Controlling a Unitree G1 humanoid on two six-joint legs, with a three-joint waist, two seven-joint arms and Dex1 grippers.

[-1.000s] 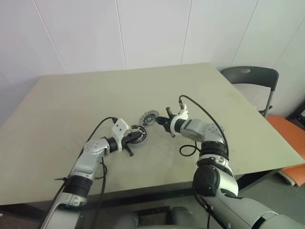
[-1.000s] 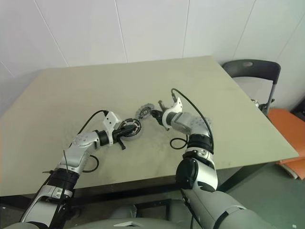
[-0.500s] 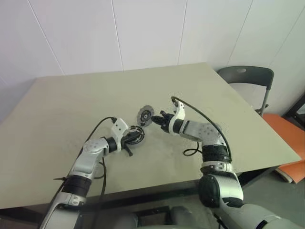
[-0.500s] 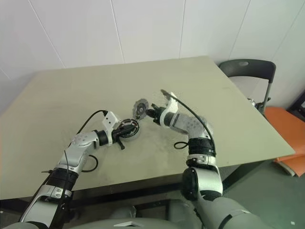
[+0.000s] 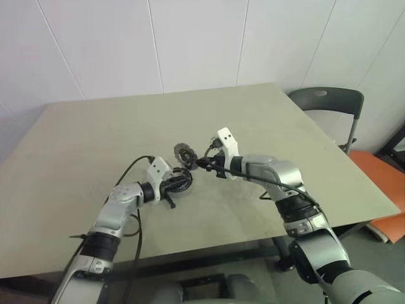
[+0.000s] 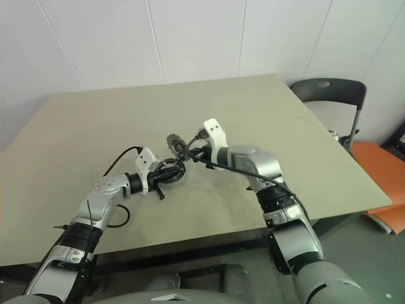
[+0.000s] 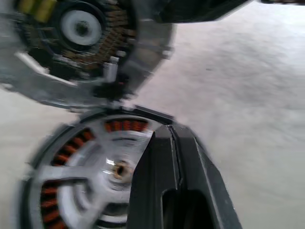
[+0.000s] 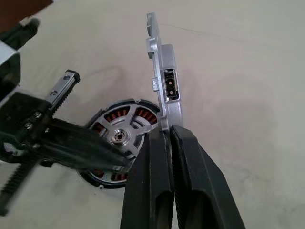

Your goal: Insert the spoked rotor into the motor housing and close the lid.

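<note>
The round motor part with silver spokes shows copper-orange windings in its gaps and lies beside the black fingers. The flat silver-grey metal disc between those fingers carries a small dark socket.

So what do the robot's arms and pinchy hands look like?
Both arms are silver-grey tubes with black joints. The left gripper and the right gripper each have two black fingers in front of a small white box. Thin black cables loop along each arm.
</note>
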